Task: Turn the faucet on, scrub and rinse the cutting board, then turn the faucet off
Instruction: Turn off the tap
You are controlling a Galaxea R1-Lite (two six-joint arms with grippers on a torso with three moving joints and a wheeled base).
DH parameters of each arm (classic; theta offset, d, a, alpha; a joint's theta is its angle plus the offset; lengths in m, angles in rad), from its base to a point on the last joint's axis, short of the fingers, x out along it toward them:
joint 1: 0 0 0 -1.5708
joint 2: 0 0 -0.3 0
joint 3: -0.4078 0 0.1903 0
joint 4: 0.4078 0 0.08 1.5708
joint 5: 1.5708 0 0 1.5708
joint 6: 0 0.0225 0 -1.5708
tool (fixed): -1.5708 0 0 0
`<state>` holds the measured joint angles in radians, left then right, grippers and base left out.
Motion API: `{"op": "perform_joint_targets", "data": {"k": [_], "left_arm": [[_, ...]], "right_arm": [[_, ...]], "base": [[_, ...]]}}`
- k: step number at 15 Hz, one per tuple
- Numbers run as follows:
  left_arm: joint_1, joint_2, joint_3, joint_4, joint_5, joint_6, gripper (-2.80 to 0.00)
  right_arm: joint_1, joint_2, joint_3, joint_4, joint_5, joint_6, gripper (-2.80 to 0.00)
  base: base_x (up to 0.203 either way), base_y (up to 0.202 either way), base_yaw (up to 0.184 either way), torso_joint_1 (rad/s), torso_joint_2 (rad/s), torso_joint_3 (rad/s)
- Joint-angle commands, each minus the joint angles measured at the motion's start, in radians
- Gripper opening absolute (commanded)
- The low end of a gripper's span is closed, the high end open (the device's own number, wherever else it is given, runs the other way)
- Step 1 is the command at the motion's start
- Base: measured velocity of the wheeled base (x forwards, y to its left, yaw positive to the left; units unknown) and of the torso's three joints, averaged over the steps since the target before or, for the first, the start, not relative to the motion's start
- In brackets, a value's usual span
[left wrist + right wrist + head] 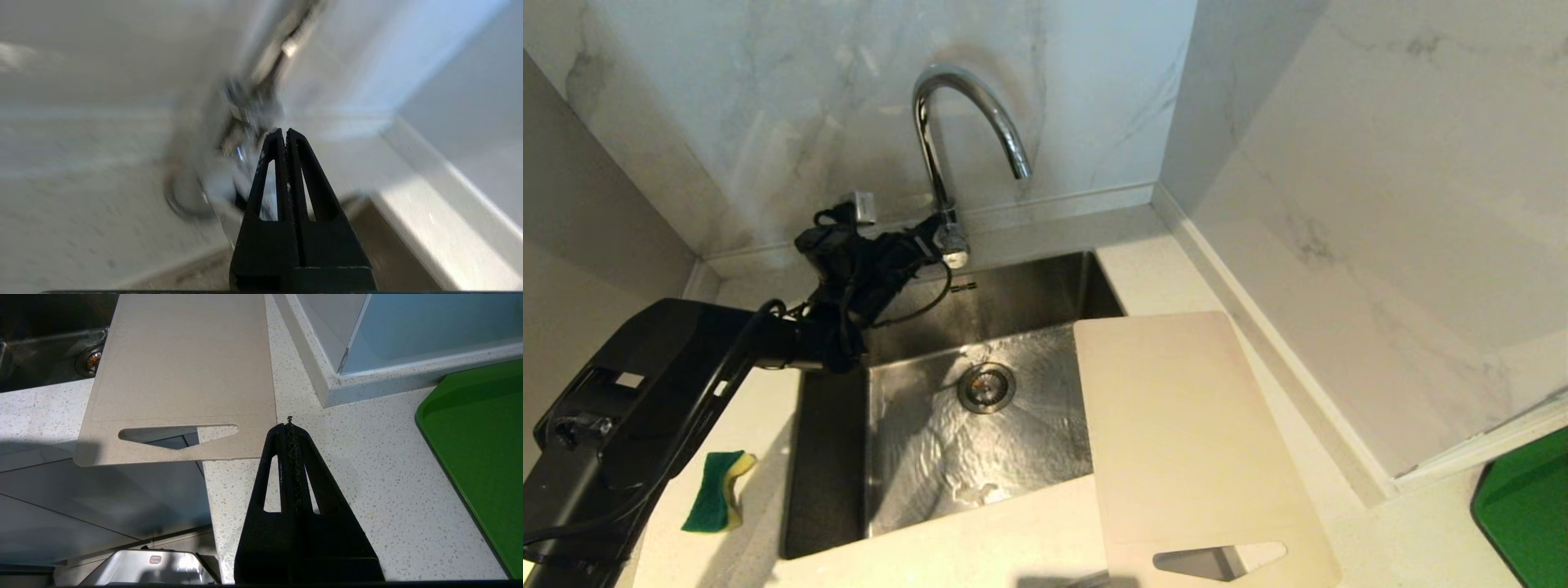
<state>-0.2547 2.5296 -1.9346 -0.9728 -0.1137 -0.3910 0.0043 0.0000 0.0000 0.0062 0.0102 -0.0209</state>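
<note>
In the head view, the tall shiny chrome gooseneck faucet (947, 139) rises at the back rim of the stainless steel sink (980, 425), whose wet floor glistens around the round drain (986, 387). The black left arm reaches in from the left, and its left end effector (935, 237) sits right at the faucet's base, fingers pressed together with nothing held. The large flat beige-white plastic cutting board (1184, 433) lies on the pale speckled counter (980, 539), bridging the sink's right edge, its elongated handle slot at the near end. A green and yellow scrubbing sponge (717, 492) lies on the counter left of the sink, and a green tray (1525, 510) shows at the far right. In the left wrist view, the closed left end effector (285, 131) points at the blurred chrome faucet (249, 118), its tips at or just short of the metal; contact cannot be told. In the right wrist view, the right end effector (289, 424), shut and empty, hangs over the counter (367, 490) just beside the cutting board (184, 367), between it and the green tray (482, 449). A small red-outlined label on a metal surface below is too small to read.
</note>
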Motion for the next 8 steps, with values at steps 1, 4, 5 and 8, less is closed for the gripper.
{"op": "perform_joint_targets", "data": {"k": [1,4,5,8], "left_arm": [[-0.032,-0.082,0.041,-0.007,0.01,-0.005,-2.8],[-0.056,-0.222,0.162,0.005,0.003,-0.008,-2.8],[-0.06,-0.278,0.205,0.018,0.002,-0.008,-2.8],[-0.042,-0.473,0.336,0.146,0.003,0.062,-2.8]], "right_arm": [[0.0,0.0,0.002,0.0,0.001,-0.001,-2.8],[0.0,0.0,0.002,0.001,0.001,0.001,-2.8],[0.0,0.0,0.002,0.0,0.001,0.001,-2.8],[0.0,0.0,0.001,0.001,0.001,0.001,-2.8]], "base": [[0.0,0.0,0.0,0.0,0.0,0.0],[0.0,0.0,0.0,0.0,0.0,0.0],[0.0,0.0,0.0,0.0,0.0,0.0],[0.0,0.0,0.0,0.0,0.0,0.0]]}}
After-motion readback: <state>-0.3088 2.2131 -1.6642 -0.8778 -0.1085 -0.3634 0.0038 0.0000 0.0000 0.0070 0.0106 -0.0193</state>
